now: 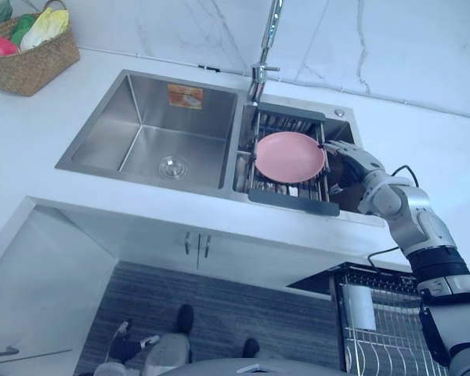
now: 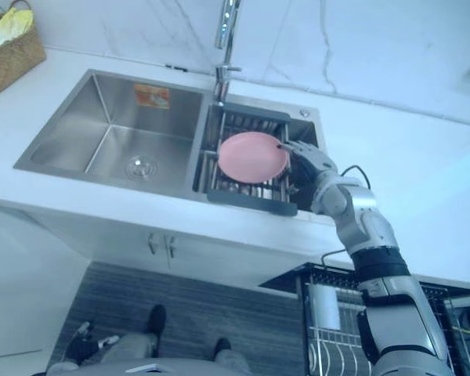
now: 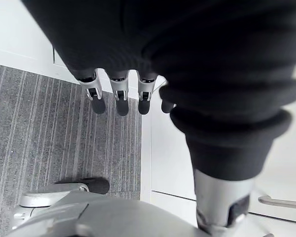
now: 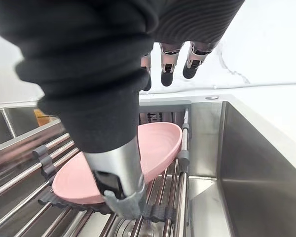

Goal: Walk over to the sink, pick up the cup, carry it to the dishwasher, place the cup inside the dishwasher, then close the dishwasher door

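Note:
A pink plate (image 1: 290, 157) lies tilted on a dark wire rack (image 1: 286, 197) across the sink's right basin; I see no cup. My right hand (image 1: 348, 163) is above that basin at the plate's right edge. In the right wrist view its fingers (image 4: 168, 74) stretch straight out above the pink plate (image 4: 158, 143), and its thumb (image 4: 122, 195) hangs in front of the rim; the hand is open. My left hand (image 3: 119, 94) hangs low beside me over the striped floor, fingers relaxed and holding nothing.
The steel left basin (image 1: 153, 129) has a drain in its floor. A tall faucet (image 1: 268, 39) rises behind the rack. A woven basket (image 1: 33, 59) of vegetables stands on the counter's far left. The dishwasher's pulled-out wire rack (image 1: 384, 333) is at lower right.

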Motion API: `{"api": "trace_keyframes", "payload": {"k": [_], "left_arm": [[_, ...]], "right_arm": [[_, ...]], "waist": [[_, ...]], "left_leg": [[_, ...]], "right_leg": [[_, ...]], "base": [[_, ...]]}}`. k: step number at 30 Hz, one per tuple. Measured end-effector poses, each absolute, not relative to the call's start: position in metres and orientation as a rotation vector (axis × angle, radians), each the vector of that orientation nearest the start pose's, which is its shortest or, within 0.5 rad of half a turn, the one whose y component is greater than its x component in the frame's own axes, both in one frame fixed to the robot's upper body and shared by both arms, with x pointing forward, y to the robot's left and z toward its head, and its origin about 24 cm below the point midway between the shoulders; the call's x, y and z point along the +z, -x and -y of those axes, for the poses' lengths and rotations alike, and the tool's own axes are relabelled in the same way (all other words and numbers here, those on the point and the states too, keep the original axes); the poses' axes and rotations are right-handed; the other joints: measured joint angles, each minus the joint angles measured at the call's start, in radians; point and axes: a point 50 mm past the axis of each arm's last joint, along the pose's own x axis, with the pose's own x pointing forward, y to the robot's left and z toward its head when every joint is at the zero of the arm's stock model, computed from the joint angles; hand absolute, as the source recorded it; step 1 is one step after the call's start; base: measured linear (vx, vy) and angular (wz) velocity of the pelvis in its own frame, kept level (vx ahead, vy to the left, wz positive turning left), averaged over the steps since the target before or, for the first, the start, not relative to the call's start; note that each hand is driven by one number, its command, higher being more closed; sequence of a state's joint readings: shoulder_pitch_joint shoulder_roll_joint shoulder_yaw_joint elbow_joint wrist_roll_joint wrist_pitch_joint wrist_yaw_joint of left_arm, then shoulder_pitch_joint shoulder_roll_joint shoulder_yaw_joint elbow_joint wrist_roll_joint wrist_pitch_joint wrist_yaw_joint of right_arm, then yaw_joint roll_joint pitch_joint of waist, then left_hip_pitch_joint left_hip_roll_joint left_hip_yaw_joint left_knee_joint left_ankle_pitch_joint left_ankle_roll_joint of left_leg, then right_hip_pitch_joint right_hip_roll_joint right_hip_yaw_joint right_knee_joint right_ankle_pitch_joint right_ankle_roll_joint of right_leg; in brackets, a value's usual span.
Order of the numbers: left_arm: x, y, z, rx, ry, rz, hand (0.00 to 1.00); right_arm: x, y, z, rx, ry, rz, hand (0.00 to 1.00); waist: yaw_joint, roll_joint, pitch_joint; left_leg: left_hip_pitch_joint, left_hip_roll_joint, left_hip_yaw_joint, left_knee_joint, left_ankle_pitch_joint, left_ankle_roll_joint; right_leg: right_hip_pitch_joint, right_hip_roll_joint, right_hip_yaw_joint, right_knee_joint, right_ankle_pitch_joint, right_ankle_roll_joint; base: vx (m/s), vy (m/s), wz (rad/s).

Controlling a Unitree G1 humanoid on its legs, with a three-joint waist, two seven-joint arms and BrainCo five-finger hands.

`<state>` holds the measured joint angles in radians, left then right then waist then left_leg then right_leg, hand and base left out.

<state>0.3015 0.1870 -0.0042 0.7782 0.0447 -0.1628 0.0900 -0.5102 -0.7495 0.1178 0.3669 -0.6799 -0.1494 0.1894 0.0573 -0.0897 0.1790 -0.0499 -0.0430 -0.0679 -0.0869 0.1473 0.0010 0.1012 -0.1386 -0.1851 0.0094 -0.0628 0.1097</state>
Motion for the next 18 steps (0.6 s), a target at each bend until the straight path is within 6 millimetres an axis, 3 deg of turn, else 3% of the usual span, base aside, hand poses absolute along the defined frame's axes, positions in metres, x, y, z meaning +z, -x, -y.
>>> {"api": "trace_keyframes", "payload": {"k": [14,18], "left_arm": [[-0.137,-0.074,-0.226,0.172,-0.251,-0.905,0.0],[-0.137,-0.075,-0.226,0.173,-0.251,-0.904,0.0]], "right_arm": [[0.153,-0.336,0.261,0.086,1.478,0.096,0.0],[0.143,-0.333,0.263,0.1,1.478,0.066,0.0]], "waist": [[0.005,0.0,-0.001],[0.014,0.0,-0.001]], "left_leg": [[0.002,0.0,-0.014,0.0,0.006,-0.001],[0.001,-0.001,-0.016,0.0,0.006,-0.001]], "right_leg": [[0.004,0.002,-0.015,0.01,-0.006,-0.005],[0.003,0.001,-0.016,0.013,-0.007,-0.005]], "base": [[0.0,-0.003,0.02],[0.0,0.0,0.0]]}}
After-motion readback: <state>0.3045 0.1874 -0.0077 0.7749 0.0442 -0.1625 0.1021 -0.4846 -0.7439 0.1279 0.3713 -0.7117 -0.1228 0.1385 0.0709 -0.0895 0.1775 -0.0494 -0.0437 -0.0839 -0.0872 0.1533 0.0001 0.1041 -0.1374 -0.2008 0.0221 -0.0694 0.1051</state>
